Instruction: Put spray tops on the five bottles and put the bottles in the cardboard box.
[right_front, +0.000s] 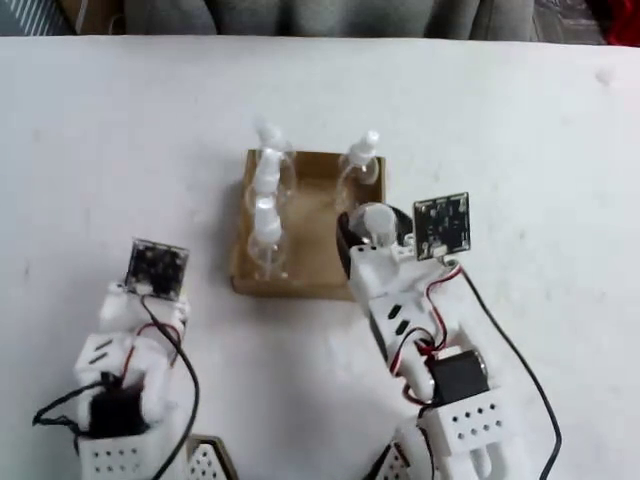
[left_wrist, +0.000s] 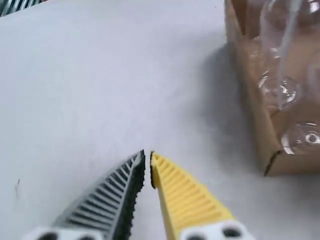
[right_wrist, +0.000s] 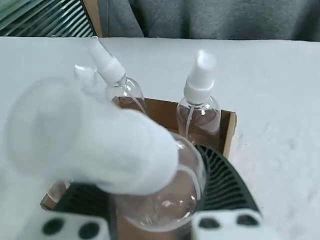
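Ahead of the right gripper (right_front: 372, 240), the white table (right_front: 520, 120) is stretching away. On it the cardboard box (right_front: 300, 280) is sitting, its open floor lying just forward of the jaws and toward the left arm's side. The left gripper (left_wrist: 147, 162) is resting on the table at the box's other side, apart from it, fingertips pressed together on nothing, so the right arm is plainly the nearer.

The right gripper is clamping a clear bottle (right_wrist: 170, 202) between its black jaws. We are judging that it is hanging about midway along the box's wall on the right arm's side, upright, its long axis pointing up at the overhead camera, with its white spray top (right_wrist: 95, 135) on. As we are reading it, the free spot is lying straight below or a touch forward, so the coming move is calling for little more than lowering and letting go.

Beyond it a capped bottle (right_wrist: 199, 100) is standing at the far wall, and a row of bottles (right_front: 267, 205) is lining the side away from the right gripper. We are counting three there, though the overlapping clear plastic is making that uncertain. The spray top and jaws are hiding the held bottle's base, so we cannot tell whether it is touching the floor or clearing the wall.
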